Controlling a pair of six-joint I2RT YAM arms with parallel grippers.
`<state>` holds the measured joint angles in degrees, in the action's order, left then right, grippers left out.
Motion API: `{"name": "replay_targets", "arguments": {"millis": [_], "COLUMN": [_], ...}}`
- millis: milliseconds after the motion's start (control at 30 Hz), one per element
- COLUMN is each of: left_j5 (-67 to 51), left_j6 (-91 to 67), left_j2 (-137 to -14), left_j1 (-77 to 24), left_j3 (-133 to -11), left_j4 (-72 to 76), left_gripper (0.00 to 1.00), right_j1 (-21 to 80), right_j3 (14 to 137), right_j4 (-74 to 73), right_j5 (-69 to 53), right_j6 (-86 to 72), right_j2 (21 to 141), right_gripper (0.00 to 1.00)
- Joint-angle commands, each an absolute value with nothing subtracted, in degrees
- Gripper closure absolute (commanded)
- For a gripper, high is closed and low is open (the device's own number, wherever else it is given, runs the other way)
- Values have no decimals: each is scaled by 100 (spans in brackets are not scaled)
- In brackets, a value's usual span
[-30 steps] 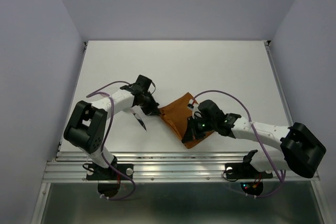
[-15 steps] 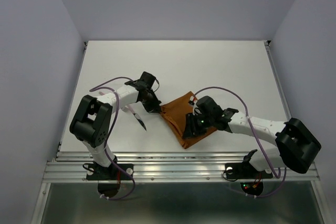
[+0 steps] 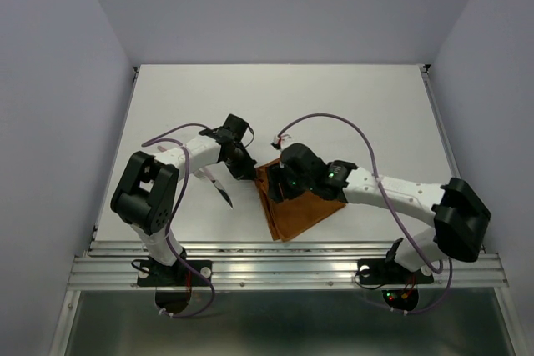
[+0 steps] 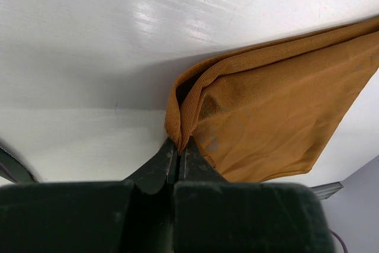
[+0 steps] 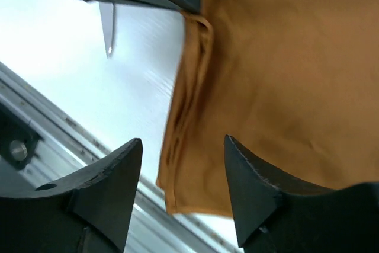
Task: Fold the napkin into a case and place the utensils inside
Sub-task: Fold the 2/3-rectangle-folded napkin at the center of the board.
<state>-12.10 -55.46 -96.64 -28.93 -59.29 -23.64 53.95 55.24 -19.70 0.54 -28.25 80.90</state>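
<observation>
Site observation, nearest item first.

1. The napkin [image 3: 299, 213] lies folded on the table [image 3: 334, 106], one corner toward the table's near edge. It sits directly under the right fingers and spreads out to their right. Its folded edge, the long axis that matters here, runs from that near corner up to the left fingers.

2. One utensil [image 3: 223, 193], slender with a dark pointed end, lies bare on the table. It is just beside the left fingers on their near side and apart from the cloth. I could make out no other cutlery.

3. The right fingers [image 3: 277, 187] hover over the napkin near its folded edge. They are spread wide and hold nothing, and orange cloth shows in the gap between them (whether the tips touch the fabric cannot be told).

4. The left fingers [image 4: 177, 157] are farthest of the group. They are pressed tight together on the napkin's far-left corner, pinching the doubled layers where the fold turns.

Assessment: folding is not finished, since no slim pouch shape shows yet. The coming move depends on the folded edge running straight between the right fingers. That arm is the free one and sits right over the cloth, so it looks best placed to take the next hold while the left arm anchors the corner. The left arm is the nearer one to the utensil.
</observation>
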Motion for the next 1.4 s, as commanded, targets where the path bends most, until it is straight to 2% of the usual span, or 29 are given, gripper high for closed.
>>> {"name": "replay_targets", "arguments": {"millis": [0,333,500,800,1100,1233,1267,1367], "left_j5": [-1116,-1142,-1116,-1125,-1143,-1151,-1151,-1160], "left_j6": [-5660,-5651,-5651,-5695,-5704,-5722,-5722,-5730], "left_j2": [-9466,-9369,-9281,-9123,-9070,-9062,-9070,-9079], "left_j1": [-2936,-2988,-2988,-2988,-2997,-2997,-2997,-2997], "left_j3": [-6047,-5915,-5880,-5722,-5634,-5608,-5590,-5555], "left_j4": [-2575,-2584,-2593,-2531,-2496,-2470,-2461,-2443], "left_gripper": [100,100,100,100,100,100,100,100], "right_j1": [5941,6100,6100,6266,6434,6434,6434,6486], "right_j3": [6099,5590,5669,5792,5809,5854,5854,5871], "right_j4": [-1583,358,448,650,984,1099,1160,1213], "right_j5": [1379,2021,1995,2267,2830,2997,3023,3190], "right_j6": [-2329,-1723,-1644,-1591,-1362,-1397,-1406,-1476], "right_j2": [8840,9325,9667,10107,10380,10476,10485,10468], "right_gripper": [36,29,25,26,32,39,45,53]}}
